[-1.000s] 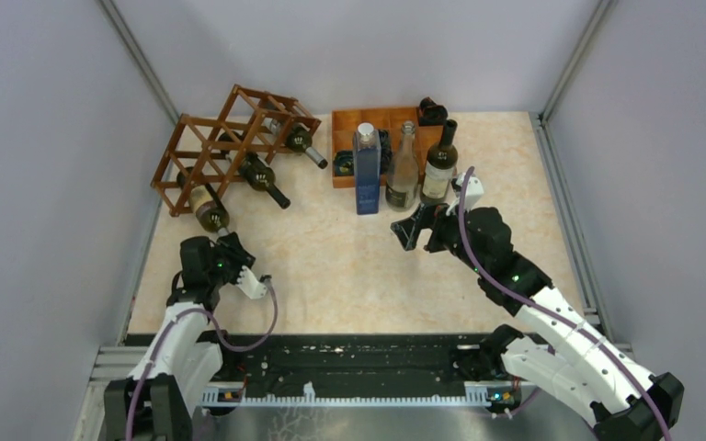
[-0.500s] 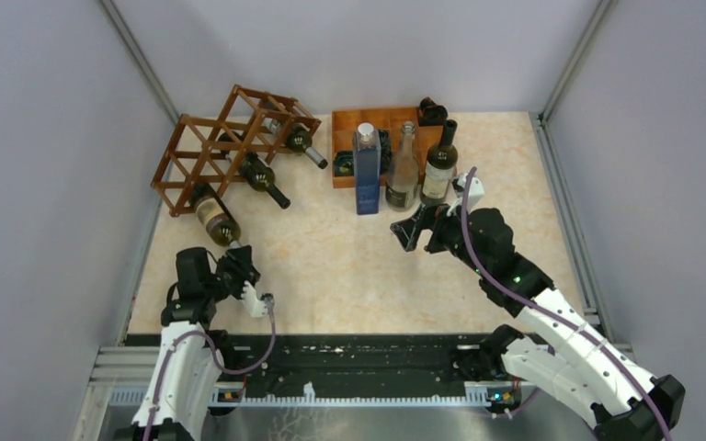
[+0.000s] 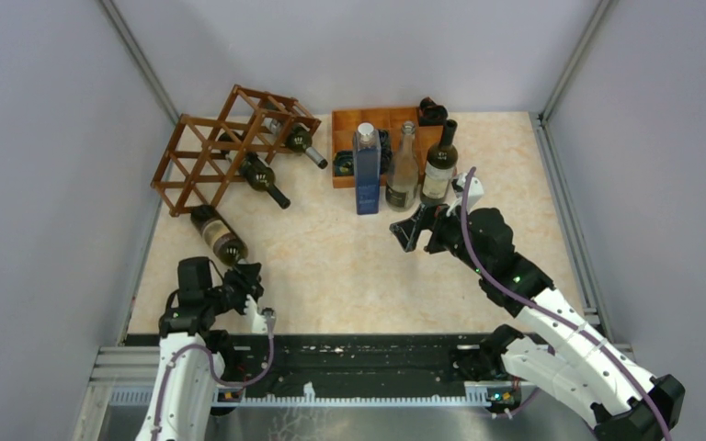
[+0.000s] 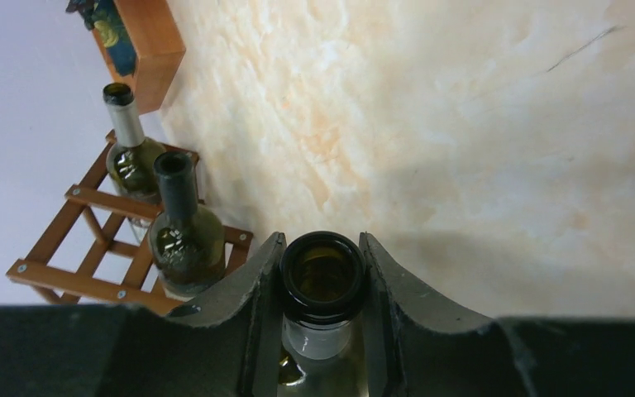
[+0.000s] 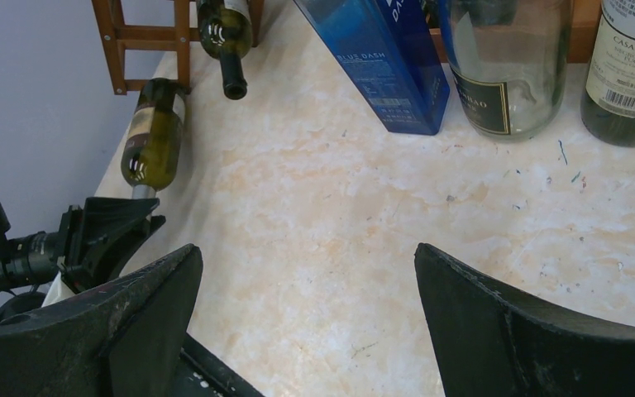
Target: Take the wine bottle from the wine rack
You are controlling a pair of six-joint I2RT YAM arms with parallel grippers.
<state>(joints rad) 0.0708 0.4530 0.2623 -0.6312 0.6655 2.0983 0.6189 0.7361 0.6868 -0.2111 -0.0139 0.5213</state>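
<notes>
Now the bottle [image 3: 219, 235] is gripped at its neck by the left tool [image 3: 244, 275] and is seen out of the cells, just beside the rack's [image 3: 204, 156] near edge. Two more bottles [image 3: 259, 172] are lodged in the rack. The right tool [image 3: 413, 228] is spread wide and empty, well right of the rack.

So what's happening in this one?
The left gripper is shut on the neck of a dark green glass wine bottle, which is nearly or wholly out of the reddish-brown wooden lattice wine rack. Two more bottles lie in the rack. The right gripper hangs open near three standing bottles, holding nothing.
</notes>
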